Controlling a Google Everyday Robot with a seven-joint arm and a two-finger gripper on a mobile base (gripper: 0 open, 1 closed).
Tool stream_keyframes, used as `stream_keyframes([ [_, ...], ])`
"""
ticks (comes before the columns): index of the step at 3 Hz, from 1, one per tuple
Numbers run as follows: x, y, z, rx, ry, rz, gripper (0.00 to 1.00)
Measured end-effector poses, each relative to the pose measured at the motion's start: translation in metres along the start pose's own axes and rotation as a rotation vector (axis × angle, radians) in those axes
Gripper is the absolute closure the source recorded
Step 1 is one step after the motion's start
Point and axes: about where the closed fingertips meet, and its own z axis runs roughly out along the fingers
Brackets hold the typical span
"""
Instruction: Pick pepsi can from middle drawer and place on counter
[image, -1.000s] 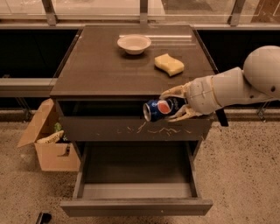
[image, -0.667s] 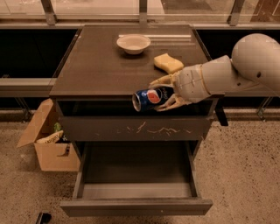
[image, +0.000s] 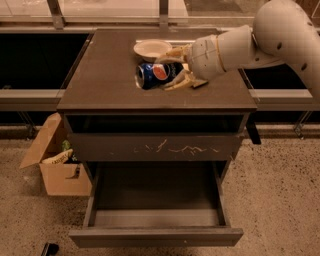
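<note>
The pepsi can (image: 154, 75) is dark blue with a round red-white-blue logo and lies on its side, its silvery end facing left. My gripper (image: 172, 67) is shut on it and holds it over the middle of the counter (image: 105, 75), about a hand's width above the surface. The pale arm reaches in from the upper right. The middle drawer (image: 156, 236) stands pulled out below, its inside bare. Above it sits the shut drawer front with whitish scratches (image: 155, 147).
A white bowl (image: 152, 49) stands on the counter just behind the can. The yellow sponge is mostly hidden behind the gripper. An open cardboard box (image: 57, 165) with items sits on the floor to the left of the cabinet.
The gripper has carried the can up from in front of the cabinet and back over the counter, towards the bowl.
</note>
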Motion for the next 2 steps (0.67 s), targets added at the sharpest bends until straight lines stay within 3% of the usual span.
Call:
stream_keyframes([
  [2, 0.021, -0.042, 0.035, 0.060, 0.019, 0.213, 1.00],
])
